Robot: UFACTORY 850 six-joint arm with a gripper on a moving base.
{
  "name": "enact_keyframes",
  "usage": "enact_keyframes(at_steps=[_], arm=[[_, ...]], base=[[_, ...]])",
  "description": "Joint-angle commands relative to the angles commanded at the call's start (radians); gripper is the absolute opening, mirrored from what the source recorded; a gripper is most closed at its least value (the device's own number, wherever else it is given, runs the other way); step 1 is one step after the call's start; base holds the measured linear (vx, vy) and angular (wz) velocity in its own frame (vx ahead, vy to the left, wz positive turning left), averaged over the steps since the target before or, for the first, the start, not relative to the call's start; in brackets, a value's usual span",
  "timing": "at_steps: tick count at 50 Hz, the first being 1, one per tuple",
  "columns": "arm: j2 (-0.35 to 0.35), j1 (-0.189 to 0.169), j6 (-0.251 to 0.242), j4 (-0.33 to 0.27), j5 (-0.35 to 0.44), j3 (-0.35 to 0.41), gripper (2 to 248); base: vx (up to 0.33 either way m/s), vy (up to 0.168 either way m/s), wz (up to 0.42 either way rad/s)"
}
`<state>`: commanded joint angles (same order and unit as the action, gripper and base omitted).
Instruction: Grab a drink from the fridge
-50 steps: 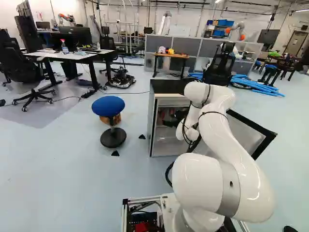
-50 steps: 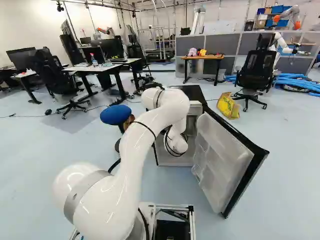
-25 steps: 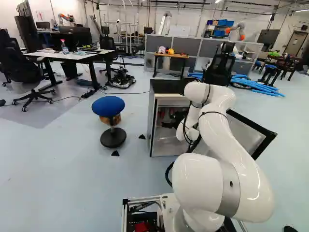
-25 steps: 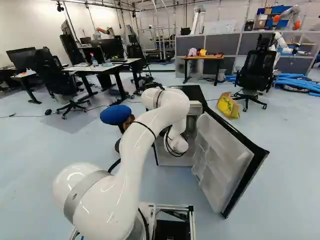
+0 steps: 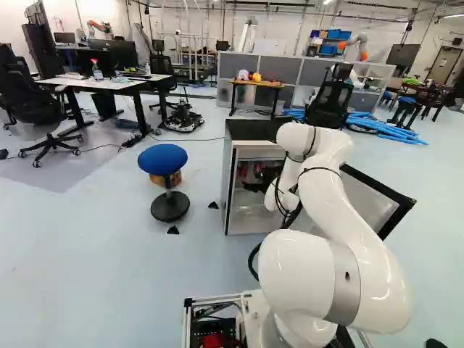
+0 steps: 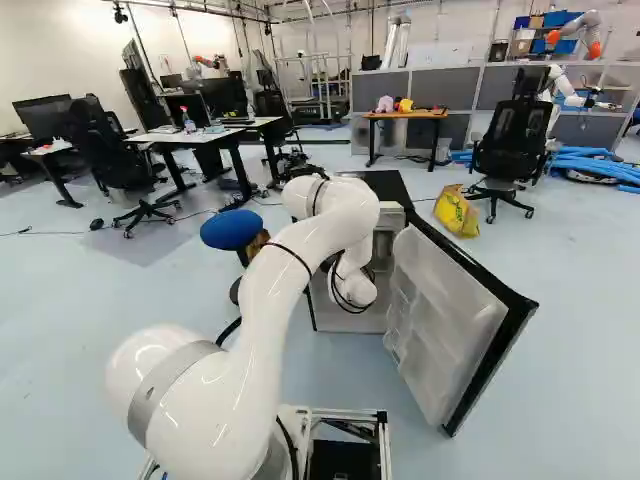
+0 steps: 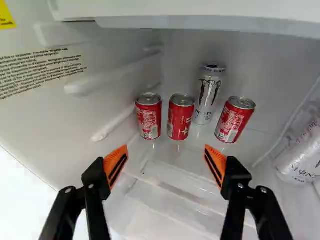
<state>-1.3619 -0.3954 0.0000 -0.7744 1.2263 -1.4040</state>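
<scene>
The gripper (image 5: pixel 261 181) is inside the open fridge (image 5: pixel 229 203) in the left base view. In the wrist view the gripper (image 7: pixel 166 150) stands open, nothing between its orange pads. Ahead of it on a shelf are three red cans: two side by side, a left one (image 7: pixel 149 117) and a middle one (image 7: pixel 180 117), and a right one (image 7: pixel 234 121) set apart. A tall silver can (image 7: pixel 208 95) stands behind the gap between the middle and right ones. Another silver can (image 7: pixel 301 155), partly cut off, is out beside the right finger.
A shelf edge (image 7: pixel 210 24) runs above the cans, and the fridge's side wall (image 7: pixel 60 105) lies left of the gripper. The open fridge door (image 6: pixel 445 325) stands right of my arm. A blue stool (image 5: pixel 163 158) is on the floor left of the fridge.
In the left base view the gripper has barely moved within the fridge. The base and the door have stayed put.
</scene>
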Motion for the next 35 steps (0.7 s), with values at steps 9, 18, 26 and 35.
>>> enact_keyframes(at_steps=[9, 18, 26, 35], arm=[[0.000, 0.000, 0.000, 0.000, 0.000, 0.000, 201], [0.000, 0.000, 0.000, 0.000, 0.000, 0.000, 201], [0.000, 0.000, 0.000, 0.000, 0.000, 0.000, 188], [0.000, 0.000, 0.000, 0.000, 0.000, 0.000, 165]], base=[[0.000, 0.000, 0.000], [0.000, 0.000, 0.000], [0.000, 0.000, 0.000], [0.000, 0.000, 0.000]])
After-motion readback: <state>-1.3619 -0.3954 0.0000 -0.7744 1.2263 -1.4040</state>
